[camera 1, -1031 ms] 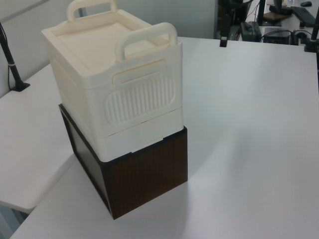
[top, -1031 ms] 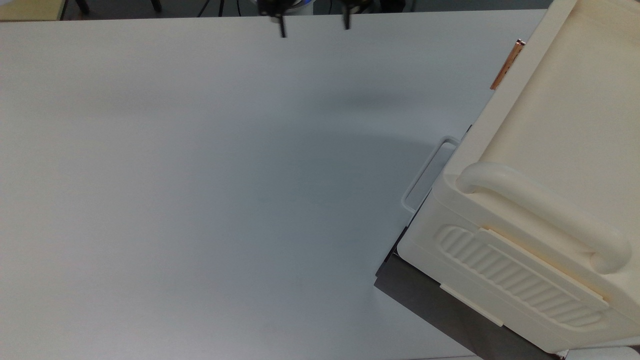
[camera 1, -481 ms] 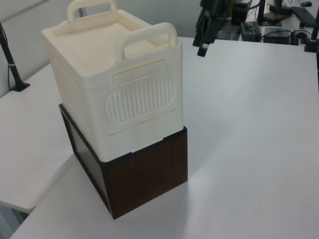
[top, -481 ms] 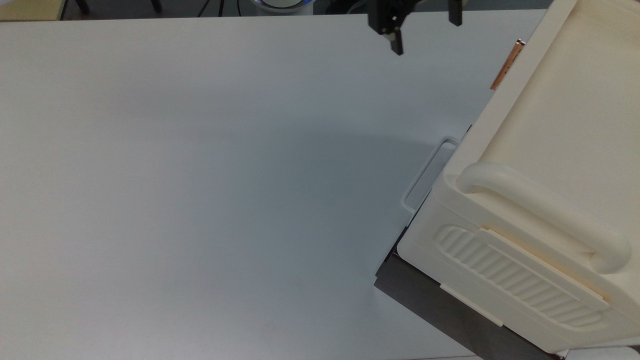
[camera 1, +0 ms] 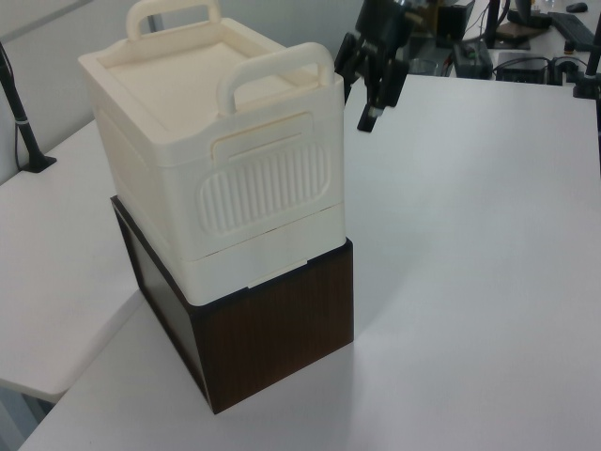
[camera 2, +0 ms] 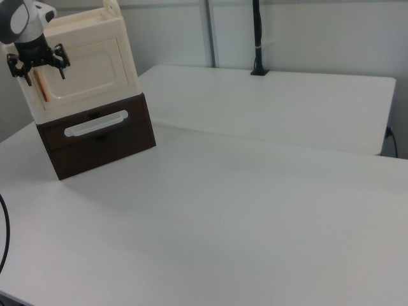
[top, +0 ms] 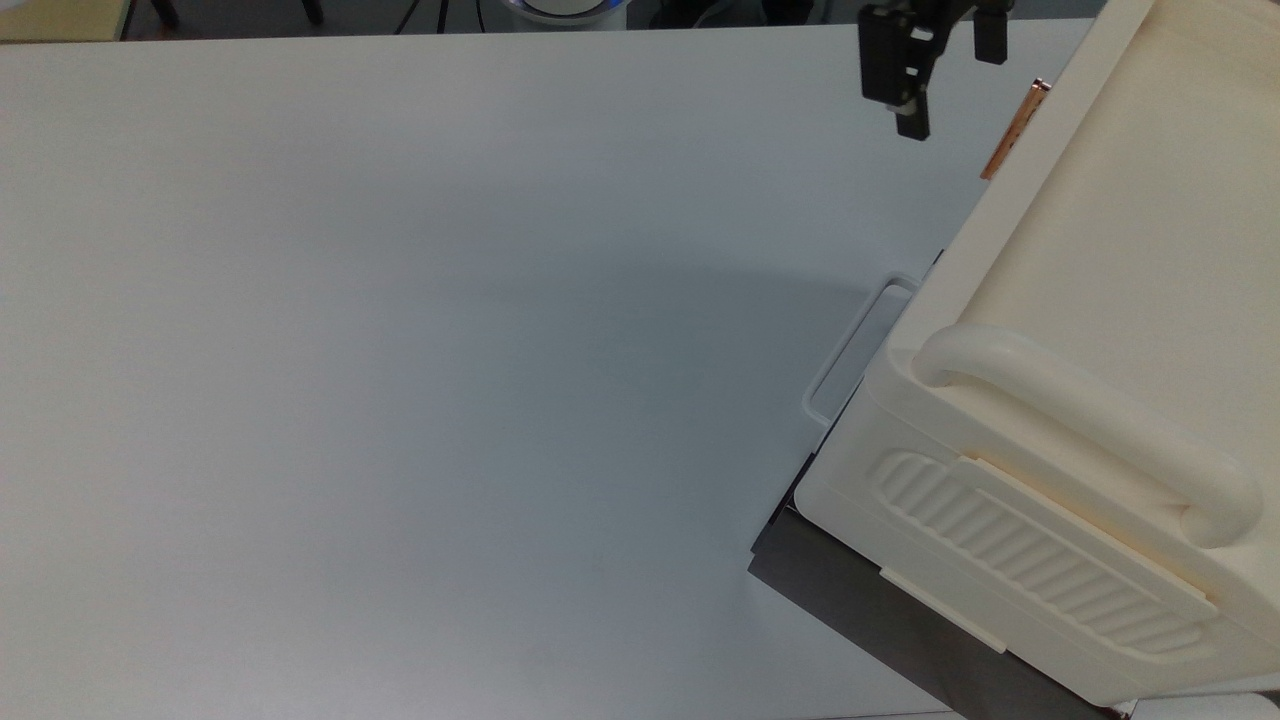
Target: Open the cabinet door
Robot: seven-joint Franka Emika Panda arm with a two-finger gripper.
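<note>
Now the gripper [top: 945,85] has swung across to top view's upper right, jaws open, just beside the copper handle [top: 1014,130]. Door [camera 2: 83,70] still shut, upper left of right view. Approach nearly done, grab's next.

cabinet [camera 2: 76,64]: sits on the drawer box [camera 2: 99,137], on the desk [camera 2: 242,210]
gripper [camera 2: 37,69]: right in front of the cabinet door [camera 2: 83,70]

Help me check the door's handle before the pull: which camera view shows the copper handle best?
The right view: the copper handle stands upright on the cabinet door, facing the camera, with the open tool in front. The top view shows the handle edge-on. The left view faces the cabinet's ribbed side.
</note>
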